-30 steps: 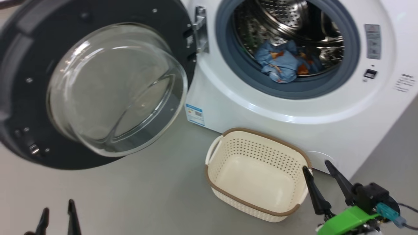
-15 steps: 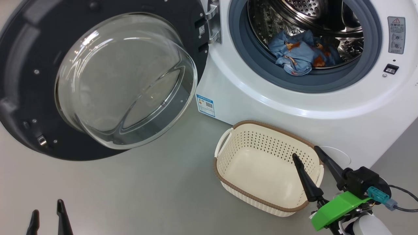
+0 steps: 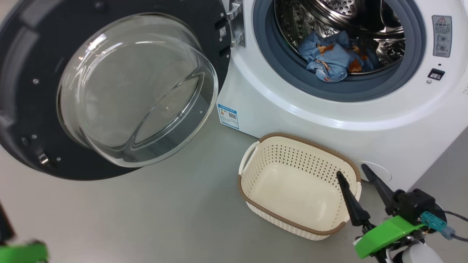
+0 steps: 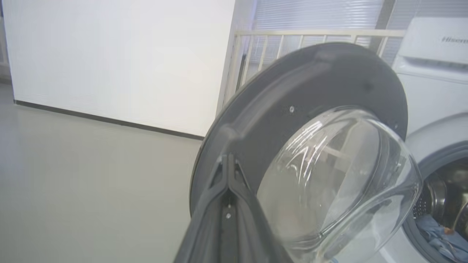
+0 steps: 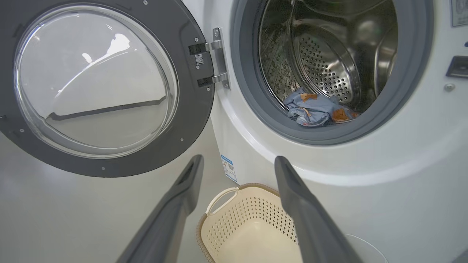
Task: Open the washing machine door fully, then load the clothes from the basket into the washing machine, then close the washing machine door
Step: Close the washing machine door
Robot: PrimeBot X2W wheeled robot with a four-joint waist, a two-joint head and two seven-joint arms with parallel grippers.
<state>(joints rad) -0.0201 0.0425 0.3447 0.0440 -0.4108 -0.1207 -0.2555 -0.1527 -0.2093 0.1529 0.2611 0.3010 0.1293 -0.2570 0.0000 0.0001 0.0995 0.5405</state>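
Standing wide open, the washing machine door (image 3: 33, 54) hangs off its hinge (image 3: 234, 22) at the left of the washing machine (image 3: 329, 124), with its glass bowl (image 3: 135, 91) bulging outward. Clothes (image 3: 327, 58): one blue bundle at the front lip of the drum (image 3: 347, 11), just behind the grey ring (image 3: 278, 69). Basket (image 3: 292, 228) on the floor (image 3: 146, 212), near the machine's lower front edge. Right claw (image 3: 352, 171) spread wide, holding nothing, above the basket's right end. Left claw (image 4: 227, 164) pinched together on nothing, tips in line with the door's rim; contact cannot be told.
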